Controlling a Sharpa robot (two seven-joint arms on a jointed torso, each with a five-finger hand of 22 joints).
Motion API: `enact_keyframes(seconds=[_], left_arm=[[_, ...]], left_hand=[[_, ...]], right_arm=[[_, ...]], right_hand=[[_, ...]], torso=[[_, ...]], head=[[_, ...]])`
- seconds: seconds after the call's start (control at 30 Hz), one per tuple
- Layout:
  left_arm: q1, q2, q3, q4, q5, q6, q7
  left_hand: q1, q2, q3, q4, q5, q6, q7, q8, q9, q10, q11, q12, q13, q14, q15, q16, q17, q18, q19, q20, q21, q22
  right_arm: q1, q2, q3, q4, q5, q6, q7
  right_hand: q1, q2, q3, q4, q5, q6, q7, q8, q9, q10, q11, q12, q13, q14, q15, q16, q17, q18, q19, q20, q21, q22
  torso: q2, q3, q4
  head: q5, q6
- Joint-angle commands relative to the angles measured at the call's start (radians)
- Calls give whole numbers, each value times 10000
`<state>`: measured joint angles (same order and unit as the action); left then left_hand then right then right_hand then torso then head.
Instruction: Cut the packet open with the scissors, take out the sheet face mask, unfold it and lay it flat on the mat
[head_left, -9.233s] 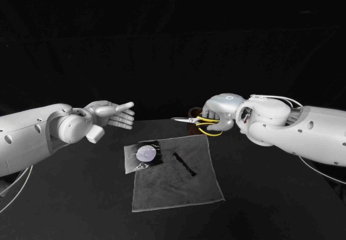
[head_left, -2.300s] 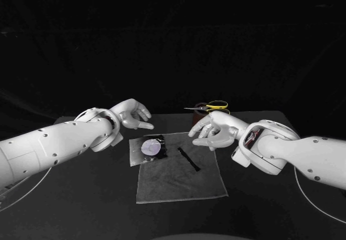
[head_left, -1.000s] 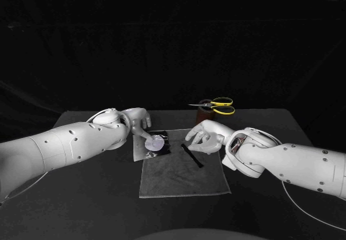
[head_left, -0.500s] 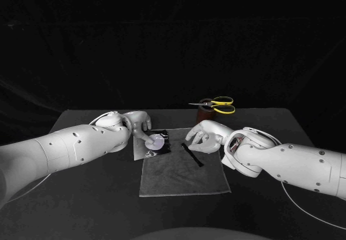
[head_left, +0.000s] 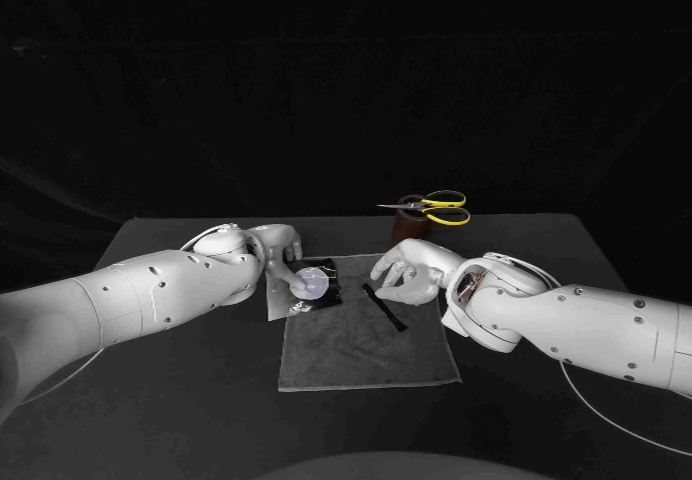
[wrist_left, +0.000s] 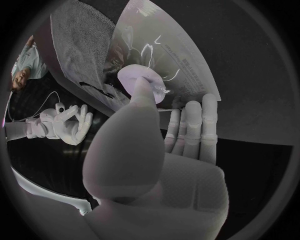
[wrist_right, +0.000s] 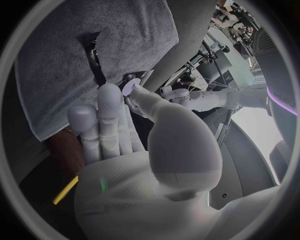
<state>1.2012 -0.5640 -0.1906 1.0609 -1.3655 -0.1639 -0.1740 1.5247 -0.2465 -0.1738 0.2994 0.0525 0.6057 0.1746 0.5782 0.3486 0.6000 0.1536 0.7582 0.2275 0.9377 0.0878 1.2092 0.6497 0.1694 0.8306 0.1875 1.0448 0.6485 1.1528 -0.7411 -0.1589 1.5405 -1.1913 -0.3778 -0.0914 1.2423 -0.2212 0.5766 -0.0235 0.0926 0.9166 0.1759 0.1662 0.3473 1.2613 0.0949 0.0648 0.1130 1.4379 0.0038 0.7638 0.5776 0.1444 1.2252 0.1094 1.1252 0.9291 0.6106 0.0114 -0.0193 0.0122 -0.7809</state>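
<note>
The silvery packet (head_left: 306, 285) with a pale round patch lies on the far left corner of the grey mat (head_left: 368, 345). My left hand (head_left: 277, 256) presses on the packet (wrist_left: 175, 55), thumb on the pale patch and fingertips near the rim. My right hand (head_left: 405, 273) hovers just above the mat's far right part, fingers loosely apart, holding nothing. The yellow-handled scissors (head_left: 436, 208) stand in a brown holder (head_left: 408, 232) behind the mat. In the right wrist view my right hand (wrist_right: 137, 160) points over the mat (wrist_right: 69, 55) toward the left hand (wrist_right: 187, 97).
A thin black pen-like stick (head_left: 384, 307) lies on the mat just below my right hand. The near half of the mat is bare. The black table (head_left: 577, 260) reaches well past the mat on both sides.
Over the earlier frames both arms came down to the mat, and the scissors went from my right hand into the holder. In the last second my left thumb settled onto the packet.
</note>
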Motion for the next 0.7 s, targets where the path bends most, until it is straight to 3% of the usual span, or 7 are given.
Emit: enact_keyframes(seconds=[0.03,0.3,0.53,0.63,0.7], left_arm=[[-41,33,-34,24,-109,369,-108],[-49,30,-112,46,-178,405,-201],[-50,61,-166,27,-371,207,-244],[-55,89,-196,-1,-436,33,-235],[-62,107,-214,-17,-468,-110,-222]], left_hand=[[27,-70,-29,-11,-21,-47,267,72,-10,-133,-17,-16,-36,-41,1,65,-34,139,-74,12,53,-6],[112,0,20,-14,-19,-51,309,148,-28,-161,15,-51,-117,16,22,142,-116,140,-70,31,83,-5],[519,518,716,-63,-36,201,242,378,-140,535,-91,40,-331,354,-70,494,-371,158,43,-24,268,30],[876,822,1048,-110,-40,573,158,392,-284,1295,-192,-26,-513,818,-189,808,-402,160,223,-128,461,81],[1137,1004,1206,-141,-46,835,114,325,-404,1781,-265,-188,-667,1455,-254,1142,208,117,534,-201,714,346]], right_arm=[[-4,20,6,-14,-115,68,-59],[-10,34,6,-23,-115,97,-62],[-12,35,6,-26,-113,106,-57],[-12,37,7,-27,-113,107,-53],[-12,35,7,-30,-112,107,-52]], right_hand=[[-91,23,19,43,-35,-41,10,38,15,-65,-11,-1,-8,-44,12,31,8,-175,47,-5,38,5],[-95,42,25,61,-14,-40,9,52,25,-67,-12,4,-10,-59,14,60,15,-173,38,-1,49,18],[-101,53,27,75,3,-36,8,64,32,-65,-13,8,-11,-69,15,77,19,-169,23,1,44,10],[-100,64,32,84,20,-32,5,75,39,-59,-15,13,-11,-80,14,92,22,-166,12,3,43,7],[-100,64,32,84,20,-32,5,75,39,-59,-15,13,-11,-80,14,92,22,-166,12,3,43,7]], torso=[[-2,6,10],[-12,-3,2],[-5,5,7],[-6,5,2],[-4,0,-1]], head=[[-10,-25],[-13,-63],[-16,-85],[-10,-88],[-5,-103]])
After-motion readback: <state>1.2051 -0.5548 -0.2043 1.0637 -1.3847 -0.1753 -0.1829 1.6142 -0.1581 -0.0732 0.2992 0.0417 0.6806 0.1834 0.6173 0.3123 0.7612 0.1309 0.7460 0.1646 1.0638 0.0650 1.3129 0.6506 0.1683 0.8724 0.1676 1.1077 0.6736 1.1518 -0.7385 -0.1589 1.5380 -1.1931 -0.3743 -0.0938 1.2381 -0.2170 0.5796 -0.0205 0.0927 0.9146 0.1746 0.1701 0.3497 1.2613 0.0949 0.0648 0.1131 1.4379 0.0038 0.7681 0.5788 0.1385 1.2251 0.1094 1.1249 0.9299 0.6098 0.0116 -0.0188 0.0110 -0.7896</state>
